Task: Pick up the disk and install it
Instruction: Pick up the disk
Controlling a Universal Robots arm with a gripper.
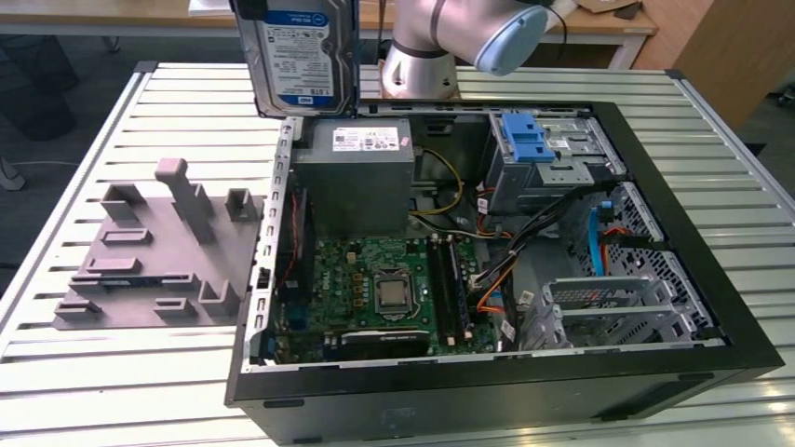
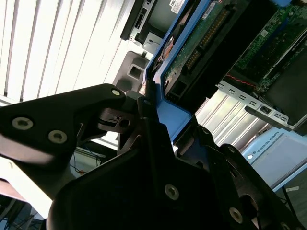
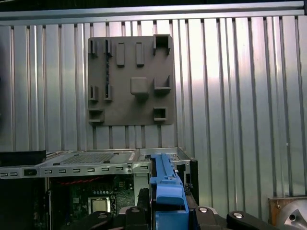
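Exterior view: the disk (image 1: 302, 56), a flat silver metal hard drive with a white-and-blue label in a blue plastic carrier, hangs upright in the air above the far left corner of the open black tower computer case (image 1: 695, 233), close to the grey box-shaped power supply (image 1: 360, 177) and well clear of the blue-latched silver drive cage (image 1: 546, 149). The grey-and-silver robot arm (image 1: 460, 37) stands behind the case. The pick-up appears complete and the carrying step is in hand; installation calls for turning the carrier to line up with a drive bay on the case's other side. To the exterior view's left, a grey moulded fixture plate (image 1: 162, 251) lies on the slatted pale metal table (image 1: 74, 391); a wooden bench (image 1: 125, 19) and dark floor lie beyond. Second wrist view: the black gripper (image 2: 165, 120) is clamped on the blue carrier edge, with the disk's green circuit-board underside (image 2: 201, 43) extending away from it. First wrist view: the gripper (image 3: 168, 213) grips the blue carrier end of the disk (image 3: 168, 189) above the case rim (image 3: 86, 164), with the fixture plate (image 3: 129, 81) on the table (image 3: 240, 96) beyond.
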